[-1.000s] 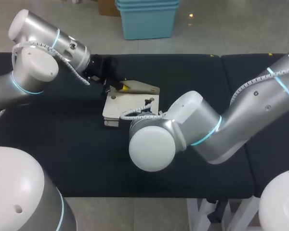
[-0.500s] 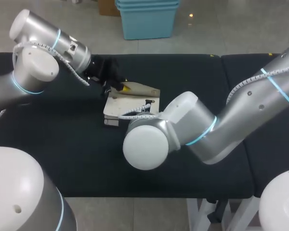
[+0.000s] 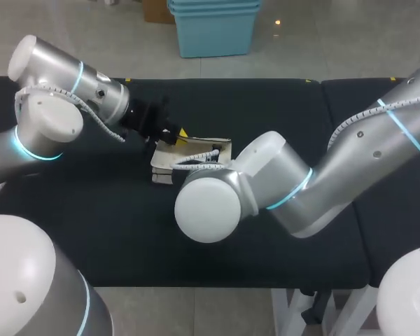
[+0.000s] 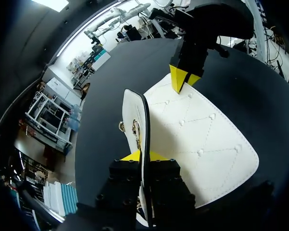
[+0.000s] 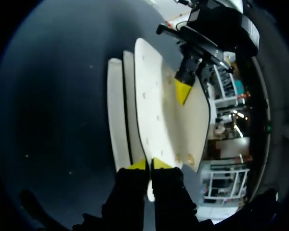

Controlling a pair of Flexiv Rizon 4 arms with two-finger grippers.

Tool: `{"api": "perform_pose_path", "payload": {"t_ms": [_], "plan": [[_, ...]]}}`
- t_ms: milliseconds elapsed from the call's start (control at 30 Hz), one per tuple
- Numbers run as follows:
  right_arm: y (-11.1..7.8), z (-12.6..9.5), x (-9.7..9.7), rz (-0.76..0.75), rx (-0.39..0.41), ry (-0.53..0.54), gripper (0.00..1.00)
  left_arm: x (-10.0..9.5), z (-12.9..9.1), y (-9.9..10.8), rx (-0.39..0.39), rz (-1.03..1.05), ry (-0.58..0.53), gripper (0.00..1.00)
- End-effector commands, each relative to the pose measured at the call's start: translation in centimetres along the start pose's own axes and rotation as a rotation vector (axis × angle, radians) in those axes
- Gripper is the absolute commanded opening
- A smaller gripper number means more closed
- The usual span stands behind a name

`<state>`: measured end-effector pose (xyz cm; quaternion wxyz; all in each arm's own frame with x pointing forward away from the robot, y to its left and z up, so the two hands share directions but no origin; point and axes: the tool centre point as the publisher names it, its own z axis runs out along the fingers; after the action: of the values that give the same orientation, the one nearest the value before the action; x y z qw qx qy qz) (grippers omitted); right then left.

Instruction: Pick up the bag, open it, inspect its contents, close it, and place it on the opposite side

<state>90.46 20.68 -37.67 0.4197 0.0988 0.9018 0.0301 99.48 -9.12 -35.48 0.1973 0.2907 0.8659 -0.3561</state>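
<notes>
A white quilted bag (image 3: 166,158) with small studs lies on the black table, slightly left of centre. My left gripper (image 3: 179,133) is at its far edge. In the left wrist view that gripper (image 4: 142,156) is shut on the thin rim of the raised flap (image 4: 134,115), near a gold clasp (image 4: 135,128). The bag's quilted panel (image 4: 202,139) spreads beside it. My right gripper (image 5: 148,164) is shut on the opposite edge of the bag (image 5: 151,96), facing the left fingertips (image 5: 183,91). In the head view my right arm's elbow (image 3: 210,203) hides its gripper.
The black padded table (image 3: 91,210) stretches bare to the left and towards the front edge. A seam (image 3: 323,98) splits it from a second black section on the right. My right arm crosses that right section.
My right gripper has shut on the bag's edge and its elbow has shifted left. The left gripper has drawn the flap towards the front, so the bag looks narrower.
</notes>
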Motion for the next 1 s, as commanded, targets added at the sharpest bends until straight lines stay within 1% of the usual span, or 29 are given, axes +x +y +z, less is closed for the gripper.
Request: {"api": "perform_pose_path", "payload": {"t_ms": [33,133,233,267,300,333,367,400,433,533,667,700,767,800,833,1000], "plan": [[0.2,0.4,0.2,0.001,0.004,-0.005,0.0,1.6,0.0,-0.2,0.0,0.01,-0.05,0.0],[0.2,0.4,0.2,0.001,0.004,-0.005,0.0,1.8,0.2,-0.2,-0.002,0.009,-0.053,0.0],[0.2,0.4,0.2,0.001,0.004,-0.005,0.0,1.7,-0.1,-0.2,0.007,-0.009,-0.062,0.0],[0.2,0.4,0.2,0.001,0.004,-0.005,0.0,1.5,-0.3,-0.3,0.007,-0.01,-0.064,0.04],[0.2,0.4,0.2,0.001,0.004,-0.005,0.0,1.3,-0.6,-0.4,0.014,-0.016,-0.073,0.24],[0.2,0.4,0.2,0.001,0.004,-0.005,0.0,1.2,-0.7,-0.4,0.016,-0.015,-0.075,0.31],[0.2,0.4,0.2,0.001,0.004,-0.005,0.0,1.0,-0.9,-0.4,0.013,-0.014,-0.081,0.32],[0.2,0.4,0.2,0.001,0.004,-0.005,0.0,0.8,-1.0,-0.5,0.011,-0.013,-0.087,0.38],[0.2,0.4,0.2,0.001,0.004,-0.005,0.0,0.7,-1.1,-0.6,0.011,-0.009,-0.092,0.4],[0.2,0.4,0.2,0.001,0.004,-0.005,0.0,0.3,-1.5,-1.0,0.006,0.003,-0.105,0.43],[0.2,0.4,0.2,0.001,0.004,-0.005,0.0,0.0,-1.9,-1.3,0.005,0.015,-0.112,0.39],[0.2,0.4,0.2,0.001,0.004,-0.005,0.0,-0.1,-2.1,-1.3,0.007,0.016,-0.114,0.35],[0.2,0.4,0.2,0.001,0.004,-0.005,0.0,-0.2,-2.3,-1.3,0.007,0.018,-0.117,0.32],[0.2,0.4,0.2,0.001,0.004,-0.005,0.0,-0.4,-2.5,-1.3,0.008,0.018,-0.121,0.23],[0.2,0.4,0.2,0.001,0.004,-0.005,0.0,-0.4,-2.5,-1.3,0.008,0.017,-0.123,0.19],[0.2,0.4,0.2,0.001,0.004,-0.005,0.0,-0.6,-3.0,-1.1,0.009,0.016,-0.129,0.2]]}}
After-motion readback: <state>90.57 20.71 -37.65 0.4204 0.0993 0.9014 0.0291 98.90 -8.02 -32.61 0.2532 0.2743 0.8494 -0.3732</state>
